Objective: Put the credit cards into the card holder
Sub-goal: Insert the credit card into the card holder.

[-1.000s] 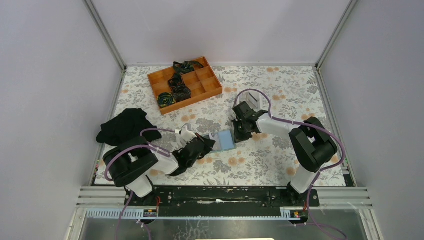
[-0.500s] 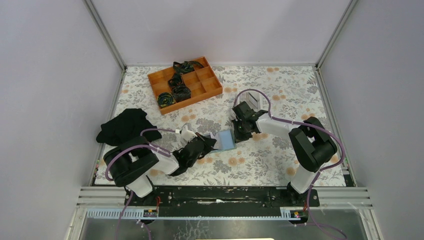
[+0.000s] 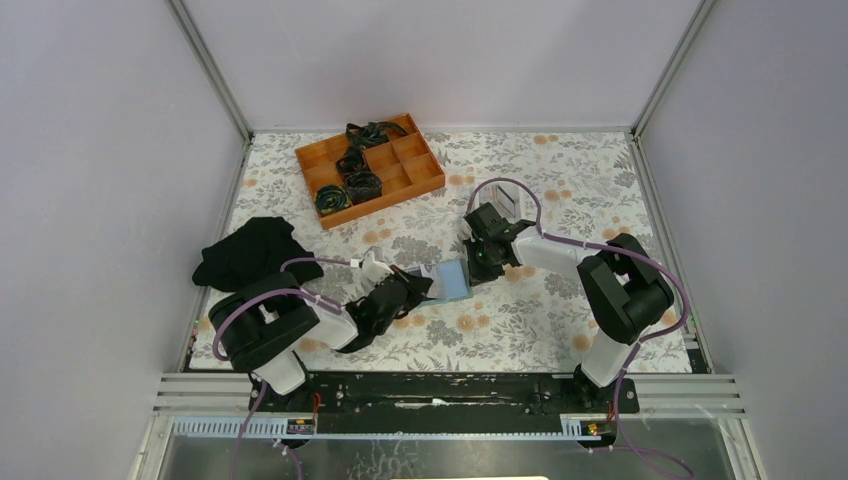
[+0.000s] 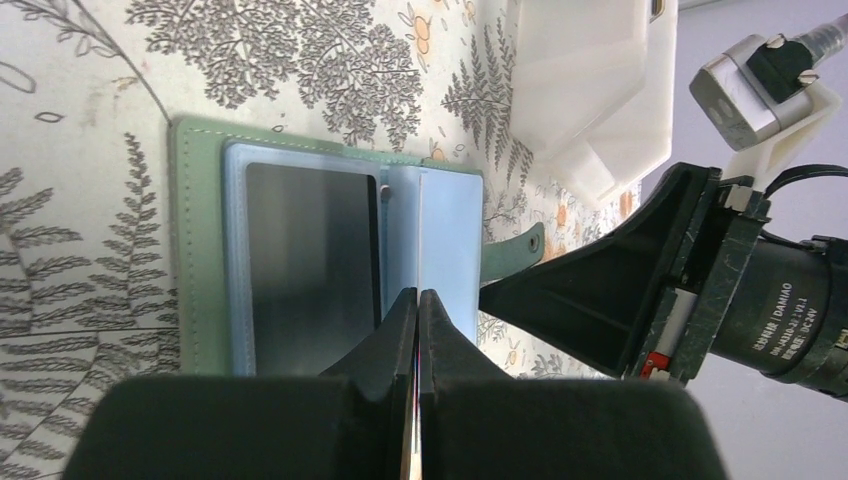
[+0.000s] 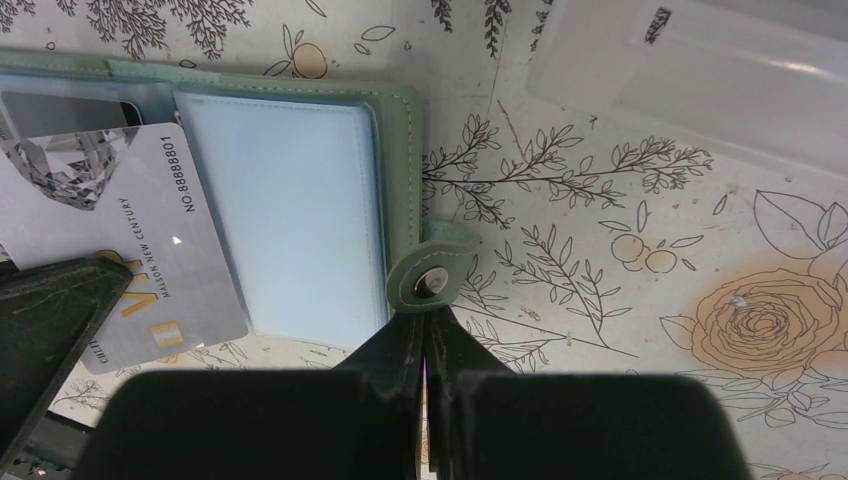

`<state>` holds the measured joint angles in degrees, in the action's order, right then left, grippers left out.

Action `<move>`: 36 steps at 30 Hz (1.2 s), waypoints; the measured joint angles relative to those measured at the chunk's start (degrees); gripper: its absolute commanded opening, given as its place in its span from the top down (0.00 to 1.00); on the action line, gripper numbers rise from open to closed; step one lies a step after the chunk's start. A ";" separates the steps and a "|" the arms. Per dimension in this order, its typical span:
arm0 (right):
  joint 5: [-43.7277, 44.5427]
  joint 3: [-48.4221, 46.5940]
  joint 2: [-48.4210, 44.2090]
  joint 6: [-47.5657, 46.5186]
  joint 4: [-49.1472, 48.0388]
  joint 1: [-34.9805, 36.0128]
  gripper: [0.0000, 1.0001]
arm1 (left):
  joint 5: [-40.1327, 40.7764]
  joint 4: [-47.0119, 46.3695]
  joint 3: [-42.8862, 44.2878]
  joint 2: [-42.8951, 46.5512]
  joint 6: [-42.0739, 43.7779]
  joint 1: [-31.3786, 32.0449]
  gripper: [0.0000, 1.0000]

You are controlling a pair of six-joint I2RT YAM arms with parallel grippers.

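Top external view, from the left: a black cloth (image 3: 250,252) lies by the left wall. An orange box (image 3: 395,180) with dark bundles in some compartments sits further back. The left claw (image 3: 424,287) reaches low over the floral table (image 3: 600,180), with its tip at the left edge of the wallet (image 3: 452,282). The wallet lies open and flat near the middle of the table, between the two claws. The right claw (image 3: 479,266) meets the wallet's right edge, and a white tray (image 3: 512,203) sits just behind that arm.

Left wrist view: on the wallet's left page, a dark card (image 4: 310,260) sits inside a clear sleeve. Right of it, the left claw's jaws are pinched together on a thin silver card (image 4: 419,240). The card is seen edge-on, and its far end reaches over the wallet near the middle fold. The right page shows pale blue. Beyond it the strap (image 4: 528,246) sticks out from the wallet's right edge, with the right claw's black fingers against it.

Right wrist view: the silver card shows its face, printed with a number and gold lettering. It lies tilted across the wallet's left page, with its upper end over the sleeve. The left claw's black finger covers its lower left corner. The pale blue page lies to the right of the card. At the wallet's right edge, the right claw's jaws are closed tight against the round end of the strap, which is not held between them. The tray lies well to the right, apart from the wallet.
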<state>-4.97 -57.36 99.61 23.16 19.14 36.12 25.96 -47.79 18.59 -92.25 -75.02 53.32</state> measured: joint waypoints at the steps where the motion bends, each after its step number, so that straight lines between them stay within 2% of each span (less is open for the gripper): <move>1: 0.00 0.00 0.00 0.00 0.00 0.00 1.00 | 0.04 0.00 -0.20 0.00 -0.02 0.00 1.00; 36: -0.02 -0.74 0.63 0.00 0.33 0.24 1.00 | 0.07 -3.10 -1.46 -2.14 -1.18 0.00 1.00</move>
<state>-4.99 -58.11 100.25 23.16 19.46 36.36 26.02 -50.89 17.12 -94.39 -76.20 53.32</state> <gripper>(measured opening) 0.011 0.013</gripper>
